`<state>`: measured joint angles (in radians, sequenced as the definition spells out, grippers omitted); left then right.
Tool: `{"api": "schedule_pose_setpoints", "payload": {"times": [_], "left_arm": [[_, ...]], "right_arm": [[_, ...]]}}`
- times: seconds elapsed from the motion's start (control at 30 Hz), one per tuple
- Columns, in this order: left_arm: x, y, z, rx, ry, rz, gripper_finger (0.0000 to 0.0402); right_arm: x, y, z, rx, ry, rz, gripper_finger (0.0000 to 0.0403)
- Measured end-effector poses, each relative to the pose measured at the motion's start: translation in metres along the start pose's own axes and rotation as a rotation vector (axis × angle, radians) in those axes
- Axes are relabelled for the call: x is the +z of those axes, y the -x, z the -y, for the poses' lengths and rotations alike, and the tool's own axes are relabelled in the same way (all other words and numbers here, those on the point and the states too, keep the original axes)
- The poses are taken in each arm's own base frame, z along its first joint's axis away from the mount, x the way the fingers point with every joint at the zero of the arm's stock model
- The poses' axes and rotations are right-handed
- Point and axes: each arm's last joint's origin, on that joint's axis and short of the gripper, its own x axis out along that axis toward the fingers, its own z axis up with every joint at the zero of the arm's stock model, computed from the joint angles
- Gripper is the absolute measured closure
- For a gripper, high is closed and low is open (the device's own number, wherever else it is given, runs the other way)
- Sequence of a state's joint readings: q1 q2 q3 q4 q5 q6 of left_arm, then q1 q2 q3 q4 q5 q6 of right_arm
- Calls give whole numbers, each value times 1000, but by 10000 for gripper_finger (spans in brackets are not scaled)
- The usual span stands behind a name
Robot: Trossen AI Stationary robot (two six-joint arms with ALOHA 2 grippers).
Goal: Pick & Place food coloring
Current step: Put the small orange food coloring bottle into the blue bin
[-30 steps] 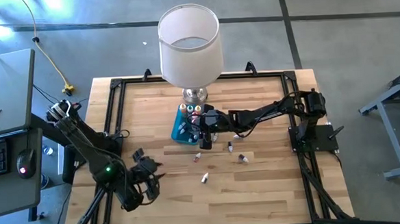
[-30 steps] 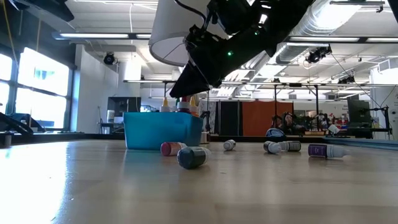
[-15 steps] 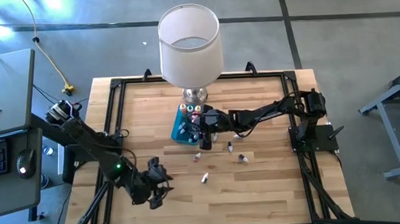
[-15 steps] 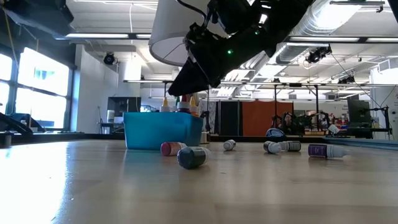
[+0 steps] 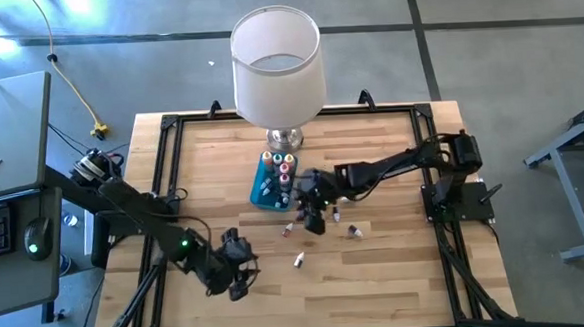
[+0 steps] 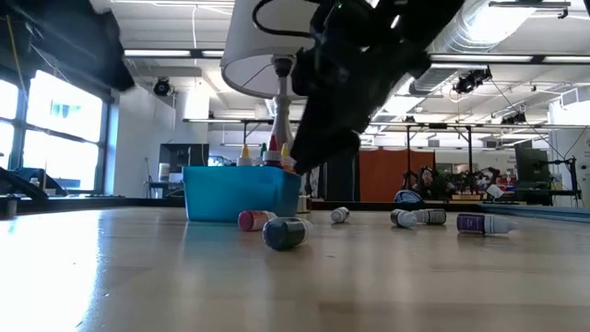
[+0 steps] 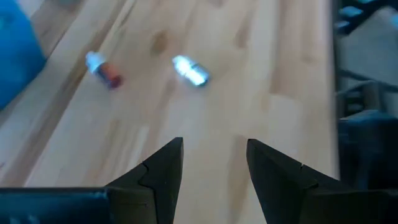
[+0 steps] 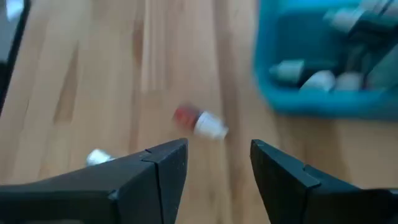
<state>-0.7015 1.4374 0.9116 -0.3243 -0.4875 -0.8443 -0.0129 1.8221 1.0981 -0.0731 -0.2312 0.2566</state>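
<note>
A blue tray [image 5: 261, 192] holds several upright food coloring bottles [image 5: 277, 166], which also show above its rim [image 6: 267, 152]. Loose bottles lie on their sides on the wood: a red one with a white cap [image 5: 288, 228] [image 8: 199, 122] [image 7: 104, 70], a pale one [image 5: 299, 258] [image 7: 191, 70], and four more [image 5: 336, 215] [image 5: 354, 230]. My right gripper [image 5: 313, 218] [image 8: 219, 148] hangs open above the table, just near-side of the tray and beside the red bottle. My left gripper [image 5: 242, 273] [image 7: 214, 149] is open, to the left of the pale bottle.
A lamp with a white shade [image 5: 276, 54] stands on a chrome base [image 5: 284, 137] at the tray's far side. A black frame [image 5: 162, 170] runs along the table's edges. Bare wood [image 5: 378, 279] lies toward the near right corner.
My right gripper has drawn back from the tray's right side toward the near edge and dropped lower, over the loose bottles. My left gripper has travelled from the near left part of the table toward the right, closing on the pale bottle.
</note>
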Motion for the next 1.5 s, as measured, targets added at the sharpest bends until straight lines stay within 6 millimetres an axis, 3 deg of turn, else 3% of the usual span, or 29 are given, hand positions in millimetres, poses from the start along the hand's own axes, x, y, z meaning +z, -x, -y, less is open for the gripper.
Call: {"api": "schedule_pose_setpoints", "payload": {"times": [0.2, 0.43, 0.6, 0.7, 0.9, 1.1, 1.33, 1.5], "left_arm": [[11, -35, -16, 81, 56, 9, 229], [22, -84, -45, 221, 172, 54, 229], [21, -112, -61, 251, 207, 50, 229], [20, -124, -68, 265, 222, 42, 229], [18, -135, -77, 292, 229, 26, 229], [13, -139, -77, 311, 198, 14, 235], [13, -138, -79, 326, 186, 14, 309], [22, -125, -73, 231, 183, -15, 354]], "right_arm": [[-14, 19, -36, -156, 33, -74, 234], [-29, 82, -86, -516, 128, 13, 234], [-39, 126, -110, -595, 82, 135, 234], [-44, 141, -121, -609, 96, 195, 234], [-52, 148, -136, -608, 142, 242, 234], [-52, 147, -137, -597, 147, 236, 234], [-53, 146, -138, -553, 144, 205, 234], [-53, 146, -138, -535, 143, 191, 234]]}}
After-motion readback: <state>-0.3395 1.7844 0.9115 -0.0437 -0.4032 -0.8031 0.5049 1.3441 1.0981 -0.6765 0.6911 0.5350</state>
